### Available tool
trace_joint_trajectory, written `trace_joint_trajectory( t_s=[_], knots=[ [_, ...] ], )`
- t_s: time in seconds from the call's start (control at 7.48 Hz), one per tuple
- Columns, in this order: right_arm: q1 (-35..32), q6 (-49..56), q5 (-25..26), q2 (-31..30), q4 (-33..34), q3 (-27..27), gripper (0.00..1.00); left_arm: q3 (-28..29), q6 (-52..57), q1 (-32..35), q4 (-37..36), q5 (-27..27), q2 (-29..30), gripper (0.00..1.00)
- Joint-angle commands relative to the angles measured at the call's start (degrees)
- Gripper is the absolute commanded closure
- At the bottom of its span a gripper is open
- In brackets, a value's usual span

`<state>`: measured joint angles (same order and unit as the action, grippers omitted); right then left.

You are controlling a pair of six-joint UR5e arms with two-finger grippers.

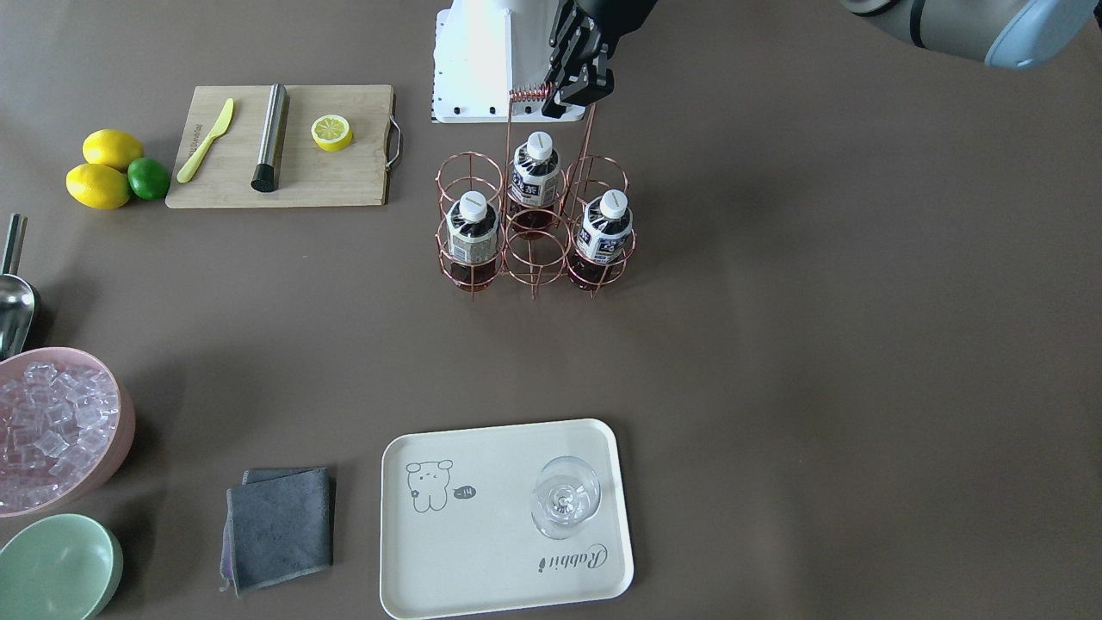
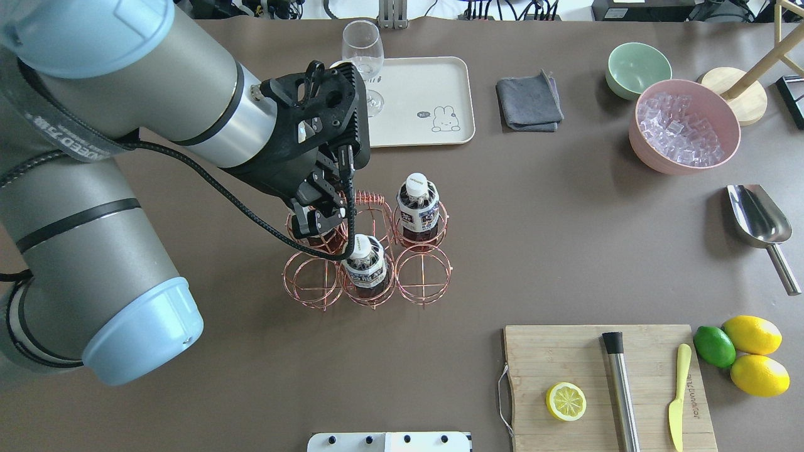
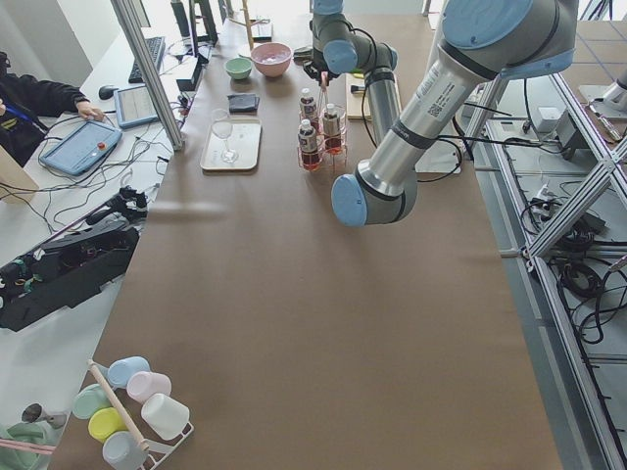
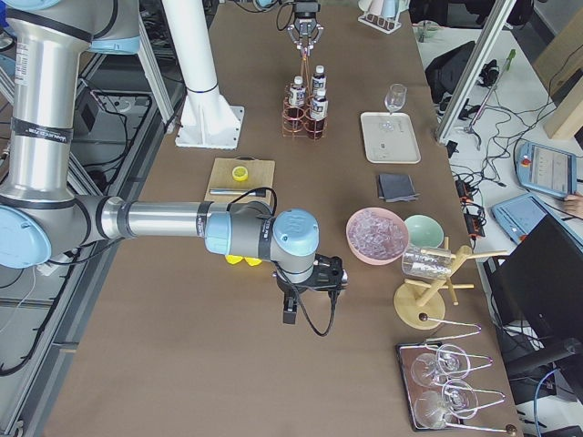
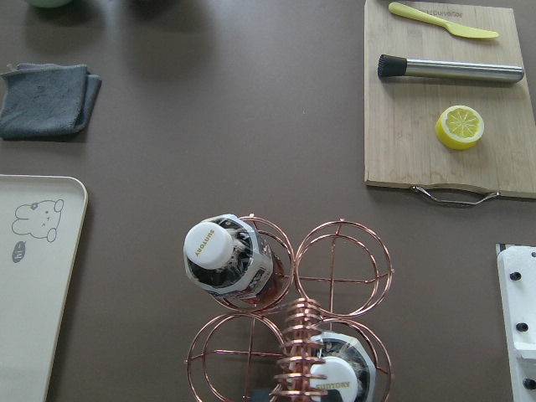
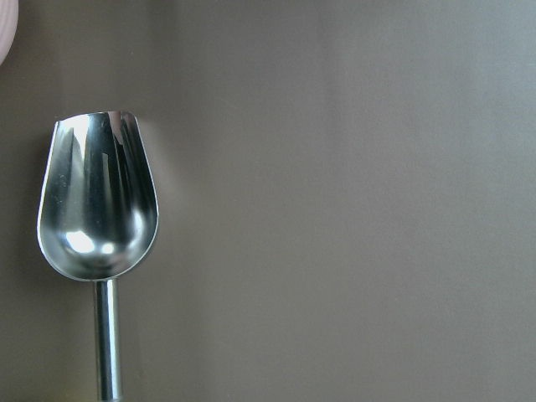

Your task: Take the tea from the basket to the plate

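The tea [image 1: 606, 229], one of three alike, stands in the basket [image 1: 534, 251] at the centre of the front view, well apart from the plate [image 1: 482, 551] at lower centre; the left gripper [image 1: 572, 99] holds the basket's coiled handle; we fear it tipping the basket; the glass [image 1: 564, 498] crowds the plate.

Three bottles [image 1: 473, 228] are stood in alternate cells of the wire basket [image 1: 535, 258], an empty cell beside each. A tall coil-topped handle [image 1: 528, 92] is raised over the basket's middle, among the bottles. Bare table [image 1: 732, 362] is left between basket and plate [image 1: 482, 534]; one plate end is taken by a wine glass [image 1: 564, 498], the other bare.
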<state>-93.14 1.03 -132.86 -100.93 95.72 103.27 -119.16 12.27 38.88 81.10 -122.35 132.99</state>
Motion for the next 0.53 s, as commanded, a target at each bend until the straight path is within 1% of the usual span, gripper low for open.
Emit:
trace_joint_trajectory(
  t_s=[0.0, 0.4],
  knots=[
    [0.07, 0.11, -0.21, -0.05, -0.01, -0.35, 0.00, 0.86, 0.13, -0.12, 0.11, 0.00, 0.07, 1.00],
    [-0.11, 0.29, -0.38, 0.03, -0.01, 0.09, 0.00, 1.04, 0.13, -0.12, 0.81, 0.00, -0.02, 1.00]
  ],
)
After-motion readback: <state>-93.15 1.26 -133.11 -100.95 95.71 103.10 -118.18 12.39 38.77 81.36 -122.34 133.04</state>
